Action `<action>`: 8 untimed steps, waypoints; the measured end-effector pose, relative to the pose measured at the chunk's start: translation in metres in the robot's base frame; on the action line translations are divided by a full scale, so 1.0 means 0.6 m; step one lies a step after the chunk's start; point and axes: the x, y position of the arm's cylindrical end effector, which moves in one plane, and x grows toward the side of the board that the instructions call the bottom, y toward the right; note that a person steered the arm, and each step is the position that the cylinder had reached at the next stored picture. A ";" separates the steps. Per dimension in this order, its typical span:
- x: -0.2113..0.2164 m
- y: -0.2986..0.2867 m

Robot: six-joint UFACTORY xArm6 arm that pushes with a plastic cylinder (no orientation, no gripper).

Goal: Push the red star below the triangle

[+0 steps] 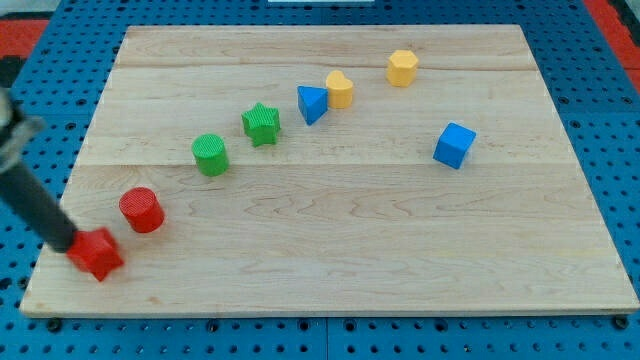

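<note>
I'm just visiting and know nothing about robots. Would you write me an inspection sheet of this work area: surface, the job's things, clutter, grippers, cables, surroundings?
Surface: pale wooden board, flat, several planks joined.
Job's things: red star near the board's lower left corner; blue triangle far off toward the view's upper middle.
Clutter: red cylinder, green cylinder, green star, yellow heart-like block, yellow hexagon-like block, blue cube.
Grippers: one, at the view's left; my tip rests against the red star's left side.
Cables: nothing seen.
Surroundings: blue perforated base around the board; red patches at the view's top corners.
</note>
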 end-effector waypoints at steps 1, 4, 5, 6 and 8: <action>0.011 0.034; 0.081 0.040; 0.039 0.105; 0.028 0.208; -0.087 0.400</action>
